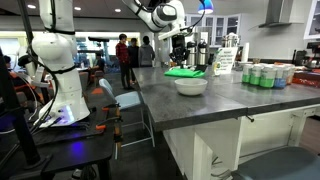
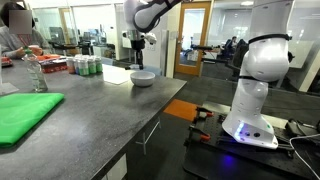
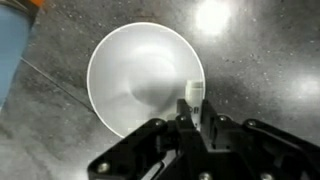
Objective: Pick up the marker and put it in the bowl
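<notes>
My claw (image 3: 197, 116) is closed narrow on the white-ended marker (image 3: 194, 92); its pale body shows, poking out between my jaws. In the wrist view it sits over the rim of the wide, round, plain white bowl (image 3: 143, 80), not over the bowl's middle. In both exterior views the claw hangs above the bowl, clear of it; the bowl stands on the dark grey stone counter (image 1: 235, 100) and looks empty. A flat bright green cloth (image 1: 183, 71) lies well away from the bowl; the row of drink cans (image 1: 265, 75) is well apart from it.

I judge the pickup done and the carry nearly over; the step in hand is the placing. Next I should shift toward the bowl's centre, come lower so the marker cannot bounce out, then open.
</notes>
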`<move>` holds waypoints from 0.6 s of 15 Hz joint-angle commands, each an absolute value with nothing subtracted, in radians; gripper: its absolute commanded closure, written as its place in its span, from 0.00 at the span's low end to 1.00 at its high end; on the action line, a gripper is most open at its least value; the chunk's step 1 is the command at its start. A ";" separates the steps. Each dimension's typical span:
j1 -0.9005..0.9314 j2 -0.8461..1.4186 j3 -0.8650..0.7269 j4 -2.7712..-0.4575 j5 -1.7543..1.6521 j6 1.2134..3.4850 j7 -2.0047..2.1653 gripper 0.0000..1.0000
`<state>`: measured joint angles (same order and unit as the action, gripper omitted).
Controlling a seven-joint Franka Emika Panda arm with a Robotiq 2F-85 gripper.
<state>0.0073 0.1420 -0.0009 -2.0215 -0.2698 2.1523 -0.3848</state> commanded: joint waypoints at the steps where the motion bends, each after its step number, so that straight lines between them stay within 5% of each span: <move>1: -0.008 0.175 -0.012 -1.992 -0.285 2.129 -0.321 0.95; 9: -0.038 0.263 -0.042 -1.988 -0.291 2.183 -0.223 0.95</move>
<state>-0.0398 0.2342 -0.0348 -2.0109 -0.2698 2.1641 -0.2819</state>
